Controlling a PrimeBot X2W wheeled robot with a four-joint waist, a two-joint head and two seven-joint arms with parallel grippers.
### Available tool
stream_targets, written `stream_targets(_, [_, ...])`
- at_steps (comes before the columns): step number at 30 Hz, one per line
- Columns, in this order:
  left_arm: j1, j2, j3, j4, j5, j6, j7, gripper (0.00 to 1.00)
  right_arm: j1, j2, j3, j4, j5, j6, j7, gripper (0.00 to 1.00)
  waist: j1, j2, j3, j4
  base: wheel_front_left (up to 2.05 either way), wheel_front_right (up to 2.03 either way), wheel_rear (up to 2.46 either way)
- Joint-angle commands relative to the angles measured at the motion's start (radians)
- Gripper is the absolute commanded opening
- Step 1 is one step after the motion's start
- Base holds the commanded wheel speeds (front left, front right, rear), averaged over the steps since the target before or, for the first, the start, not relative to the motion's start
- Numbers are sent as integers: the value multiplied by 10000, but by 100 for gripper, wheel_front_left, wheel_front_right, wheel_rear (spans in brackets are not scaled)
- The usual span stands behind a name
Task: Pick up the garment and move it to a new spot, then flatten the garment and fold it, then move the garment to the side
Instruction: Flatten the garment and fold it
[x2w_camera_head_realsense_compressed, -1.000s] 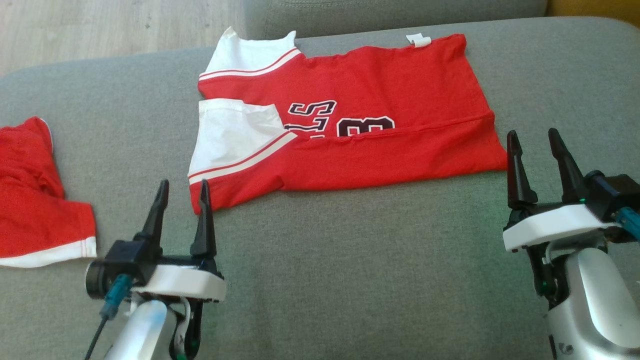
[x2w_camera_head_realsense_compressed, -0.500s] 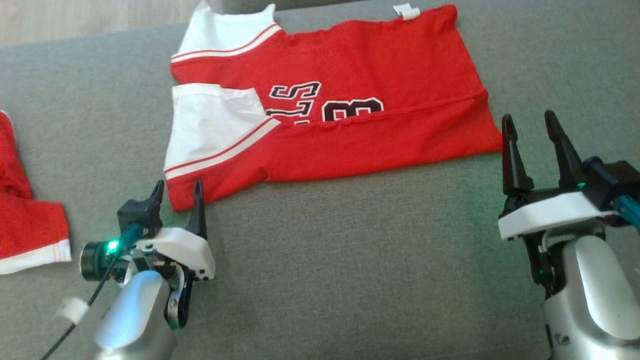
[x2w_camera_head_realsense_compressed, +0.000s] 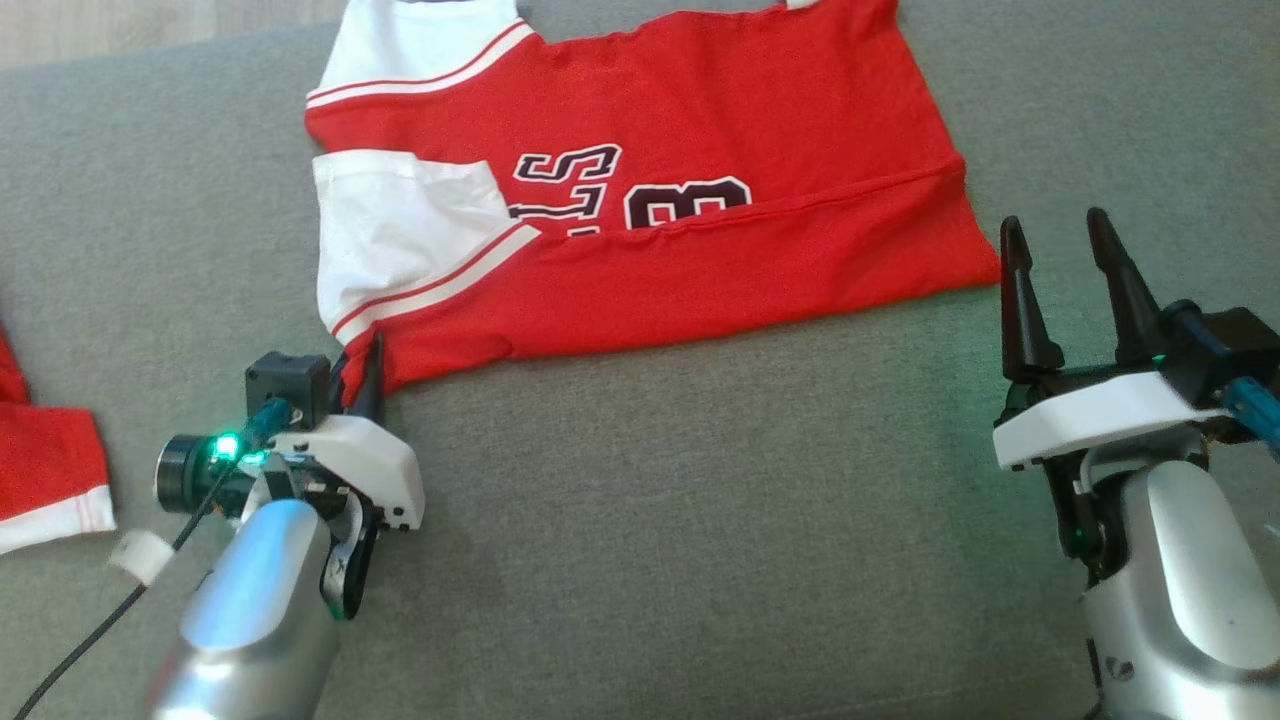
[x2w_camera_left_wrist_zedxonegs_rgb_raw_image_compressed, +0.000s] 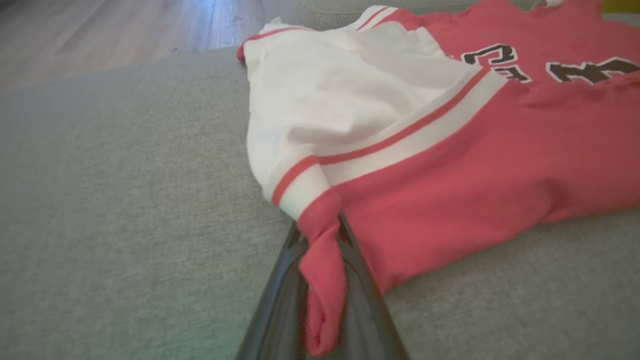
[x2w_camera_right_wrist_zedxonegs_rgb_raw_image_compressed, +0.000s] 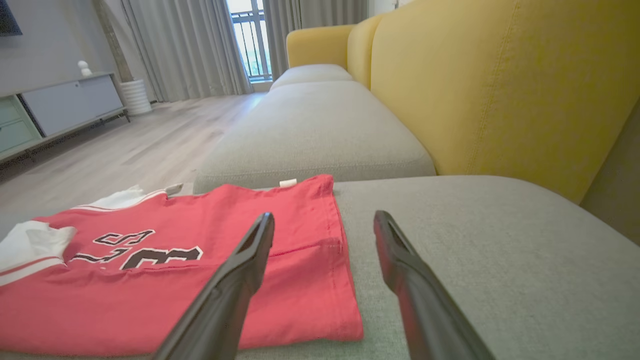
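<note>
Between the tips of my left pincer (x2w_camera_head_realsense_compressed: 362, 360), clamped on its near corner, the red garment (x2w_camera_head_realsense_compressed: 720, 200) begins and stretches lengthwise rightward over the sofa cushion (x2w_camera_head_realsense_compressed: 650, 520), its other near corner just left of my right pincer (x2w_camera_head_realsense_compressed: 1053, 225), which gapes empty beside it.

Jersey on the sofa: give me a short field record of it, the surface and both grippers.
garment: red jersey, white sleeves, dark lettering, lying partly folded
surface: grey sofa cushion
left gripper: shut on the jersey's near-left corner
right gripper: open, beside the jersey's right edge, holding nothing
also: second red garment at far left
</note>
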Motion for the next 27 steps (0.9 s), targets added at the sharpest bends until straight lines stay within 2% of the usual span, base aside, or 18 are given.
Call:
stream_targets(1, [-108, 329, 262, -131, 29, 22, -157, 0, -349, 101, 152, -244, -110, 69, 60, 100, -1, 0, -22, 47, 0, 0, 0])
stream_targets(9, [-292, 439, 72, -1235, 395, 68, -1356, 0, -959, 373, -851, 872, -1104, 69, 1076, 100, -1, 0, -21, 345, 0, 0, 0])
stream_targets(17, [-303, 498, -165, -2030, 575, 188, -1325, 0, -1984, 423, -1358, 2881, -767, 69, 1945, 100, -1, 0, 151, 579, 0, 0, 0])
stream_targets(22, [-268, 505, -255, -2352, 601, 253, -1322, 0, -2541, 425, -1499, 4196, -1098, 69, 2048, 100, -1, 0, 307, 683, 0, 0, 0])
stream_targets(27, [-258, 536, -314, -2469, 606, 270, -1309, 0, -2942, 425, -1460, 5190, -782, 69, 2045, 100, -1, 0, 415, 750, 0, 0, 0])
